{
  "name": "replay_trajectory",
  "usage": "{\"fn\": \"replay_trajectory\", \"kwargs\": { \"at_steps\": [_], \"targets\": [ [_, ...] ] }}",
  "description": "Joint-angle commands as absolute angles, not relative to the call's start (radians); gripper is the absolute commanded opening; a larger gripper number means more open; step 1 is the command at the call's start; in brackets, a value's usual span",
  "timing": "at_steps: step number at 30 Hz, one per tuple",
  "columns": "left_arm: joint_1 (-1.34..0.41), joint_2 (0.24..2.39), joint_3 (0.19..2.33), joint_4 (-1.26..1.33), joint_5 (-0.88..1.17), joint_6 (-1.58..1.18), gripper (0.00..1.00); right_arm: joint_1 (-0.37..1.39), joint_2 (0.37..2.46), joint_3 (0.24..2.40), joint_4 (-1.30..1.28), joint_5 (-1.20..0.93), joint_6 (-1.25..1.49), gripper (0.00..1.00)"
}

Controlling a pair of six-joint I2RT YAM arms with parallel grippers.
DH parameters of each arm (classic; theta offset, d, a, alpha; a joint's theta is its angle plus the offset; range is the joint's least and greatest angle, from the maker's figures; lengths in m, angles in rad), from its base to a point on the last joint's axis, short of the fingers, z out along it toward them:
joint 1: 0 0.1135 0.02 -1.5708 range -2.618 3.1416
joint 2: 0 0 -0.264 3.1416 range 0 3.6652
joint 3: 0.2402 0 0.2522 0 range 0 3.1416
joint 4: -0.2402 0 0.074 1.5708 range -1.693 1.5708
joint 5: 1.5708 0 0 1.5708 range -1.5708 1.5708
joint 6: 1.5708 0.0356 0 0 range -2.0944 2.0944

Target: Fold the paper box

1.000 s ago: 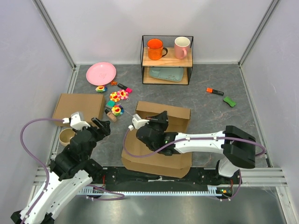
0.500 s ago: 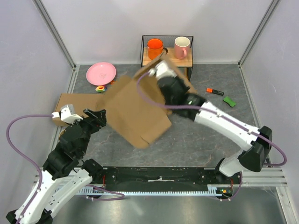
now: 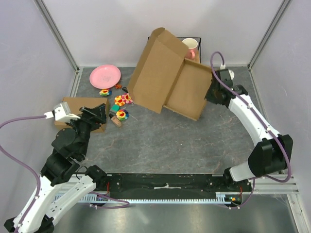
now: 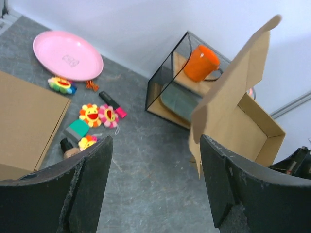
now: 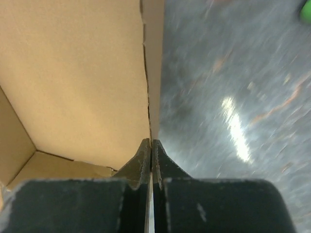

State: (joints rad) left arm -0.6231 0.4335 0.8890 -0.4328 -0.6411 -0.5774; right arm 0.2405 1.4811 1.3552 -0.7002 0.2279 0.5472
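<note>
The paper box (image 3: 167,77), a brown cardboard mailer with its lid flap raised, hangs tilted above the back of the table, in front of the wire shelf. My right gripper (image 3: 212,92) is shut on the box's right side wall. In the right wrist view the closed fingers (image 5: 151,145) pinch that thin wall, with the box's inside (image 5: 73,73) to the left. My left gripper (image 3: 97,114) hovers open at the table's left with nothing between its fingers (image 4: 154,145). In its view the paper box (image 4: 238,97) is far off at the right.
A second flat brown cardboard box (image 3: 80,109) lies at the left under my left gripper. A pink plate (image 3: 105,76) and small flower toys (image 3: 122,99) sit behind it. The wire shelf with an orange mug (image 4: 201,63) and a pink mug (image 3: 190,46) stands at the back.
My right arm has swung the paper box from the near middle of the table to the back middle. My left arm has risen, still open.
</note>
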Motion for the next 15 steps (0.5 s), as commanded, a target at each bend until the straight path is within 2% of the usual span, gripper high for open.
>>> {"fn": "replay_trajectory", "kwargs": {
  "at_steps": [1,11,15],
  "targets": [
    [-0.617,0.43,0.81,-0.426,-0.595,-0.649,0.78,0.277,1.359,1.244,-0.624,0.061,0.9,0.0],
    [-0.618,0.454,0.717,-0.42,-0.454,-0.733,0.72,0.489,1.246,0.982,-0.647,0.242,1.25,0.0],
    [-0.618,0.466,0.672,-0.373,-0.298,-0.73,0.7,0.579,1.253,0.862,-0.63,0.274,1.425,0.0]
  ]
}}
